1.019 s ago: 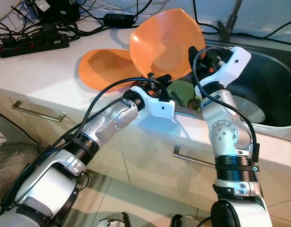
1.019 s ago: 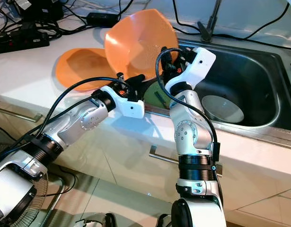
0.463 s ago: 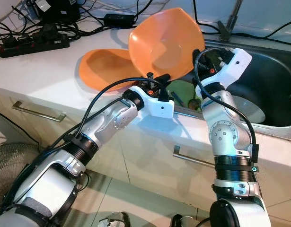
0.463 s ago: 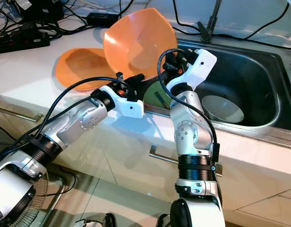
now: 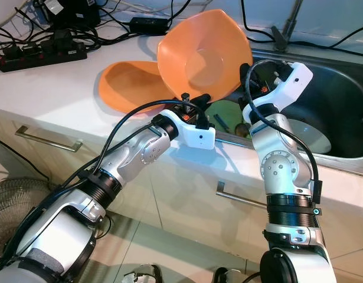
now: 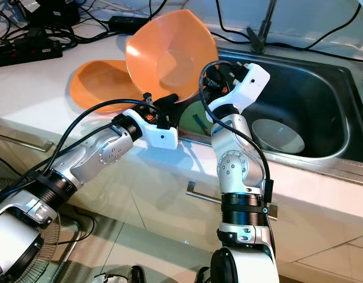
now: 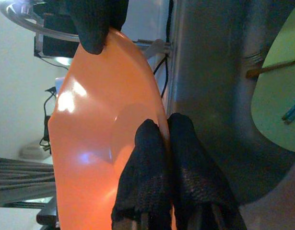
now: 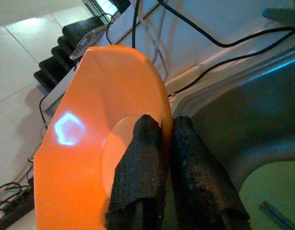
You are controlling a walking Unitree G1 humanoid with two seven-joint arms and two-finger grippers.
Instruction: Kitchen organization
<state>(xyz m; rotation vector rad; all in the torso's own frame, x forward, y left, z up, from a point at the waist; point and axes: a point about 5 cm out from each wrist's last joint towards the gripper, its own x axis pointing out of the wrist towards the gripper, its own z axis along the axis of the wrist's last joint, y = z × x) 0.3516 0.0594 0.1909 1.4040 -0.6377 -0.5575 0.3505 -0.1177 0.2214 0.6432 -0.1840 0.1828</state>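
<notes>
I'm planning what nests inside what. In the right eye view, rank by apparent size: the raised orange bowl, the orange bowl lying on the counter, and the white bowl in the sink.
1. Raised orange bowl
2. Orange bowl on the counter, partly hidden behind the raised one, so unsure
3. White bowl in the sink

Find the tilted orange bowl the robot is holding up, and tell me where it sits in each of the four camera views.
Left eye view: orange bowl top centre, raised above the sink.
Right eye view: top, left of centre.
Left wrist view: inside facing the camera, left half, rim pinched by the left end effector.
Right wrist view: left half, rim pinched by the right end effector.
Shared landmark: the steel sink beside the bowl.
</notes>
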